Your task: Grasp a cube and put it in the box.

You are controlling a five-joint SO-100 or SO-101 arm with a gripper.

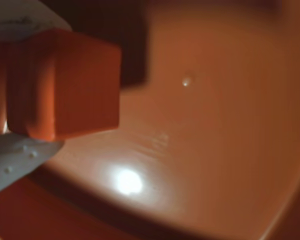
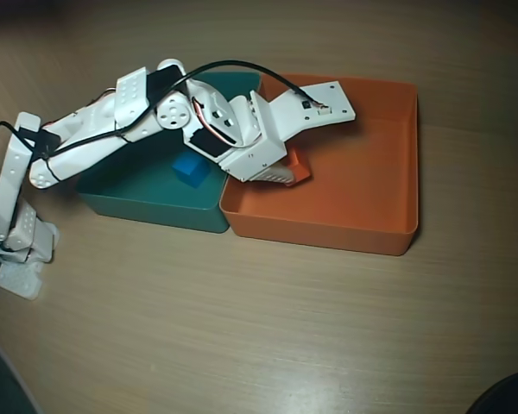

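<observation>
In the wrist view the small orange cube [image 1: 70, 85] fills the upper left, pinched between the white jaws of my gripper [image 1: 40, 87]. It hangs just above the floor of the orange box [image 1: 220, 130], casting a dark shadow behind it. In the overhead view the arm reaches from the left over the left part of the orange box [image 2: 371, 203]. The wrist body covers the gripper [image 2: 292, 169], and only a small orange piece shows beneath it.
A teal box [image 2: 147, 203] touches the orange box's left wall and holds a blue cube [image 2: 191, 169]. The arm's base [image 2: 17, 237] stands at the left table edge. A lamp glare [image 1: 127, 181] shines on the box floor. Bare wooden table surrounds both boxes.
</observation>
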